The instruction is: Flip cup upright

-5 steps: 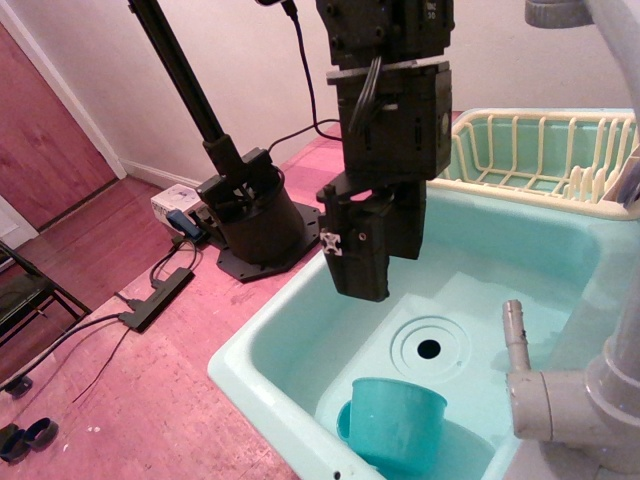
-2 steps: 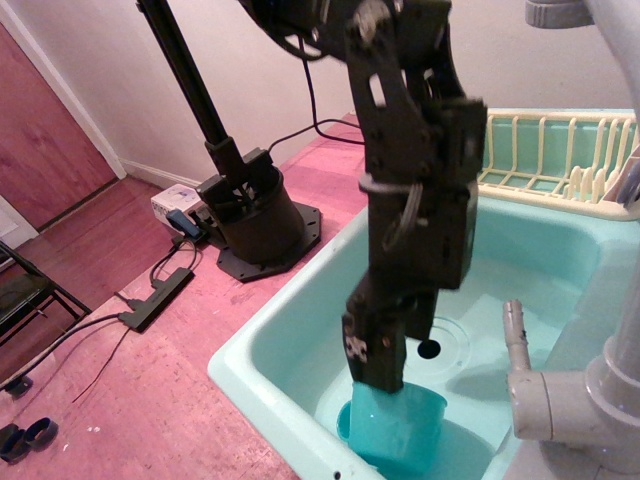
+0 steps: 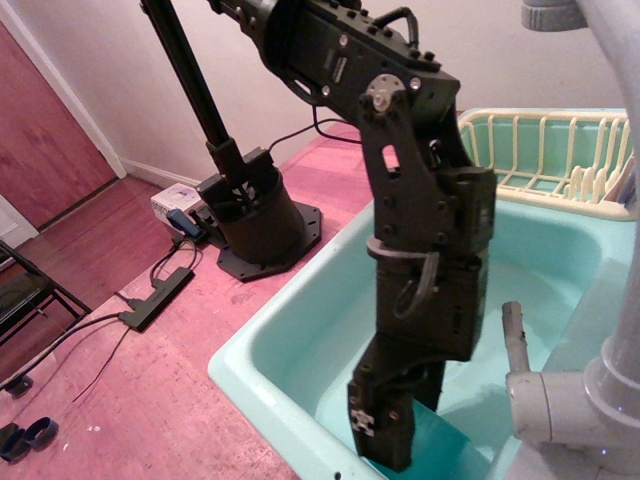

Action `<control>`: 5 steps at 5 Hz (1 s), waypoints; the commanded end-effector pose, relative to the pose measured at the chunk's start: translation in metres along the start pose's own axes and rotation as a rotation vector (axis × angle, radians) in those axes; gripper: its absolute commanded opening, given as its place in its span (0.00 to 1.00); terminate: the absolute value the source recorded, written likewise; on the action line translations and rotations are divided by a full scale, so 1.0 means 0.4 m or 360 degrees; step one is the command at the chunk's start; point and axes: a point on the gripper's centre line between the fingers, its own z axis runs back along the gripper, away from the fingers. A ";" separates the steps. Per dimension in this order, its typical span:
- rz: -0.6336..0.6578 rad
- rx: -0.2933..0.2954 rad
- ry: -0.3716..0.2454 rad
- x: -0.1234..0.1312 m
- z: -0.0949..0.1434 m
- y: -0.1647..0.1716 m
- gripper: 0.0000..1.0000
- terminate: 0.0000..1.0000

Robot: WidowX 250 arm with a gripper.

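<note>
The black arm (image 3: pixel 420 230) reached down from the upper left into the pale mint sink (image 3: pixel 300 340), its wrist bent so that the gripper (image 3: pixel 395 425) hung low over the near end of the basin. The gripper's dark body filled the spot just inside the near rim, and its jaws could be made out from where I was; they stood apart below the wrist. Of the cup, only a sliver of deeper teal (image 3: pixel 440 440) showed just right of the gripper, low in the basin; whether it stood upright or lay tipped I could not tell. A grey faucet pipe (image 3: pixel 560 400) jutted in at the near right, and the cream dish rack (image 3: pixel 540 150) sat on the far side of the sink.
</note>
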 end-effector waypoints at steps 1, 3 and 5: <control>-0.0061 -0.0012 0.0015 -0.020 -0.033 -0.029 0.00 0.00; -0.0225 0.0094 0.0149 -0.035 0.022 -0.007 0.00 0.00; -0.0301 0.0275 0.0374 -0.123 0.094 0.039 0.00 0.00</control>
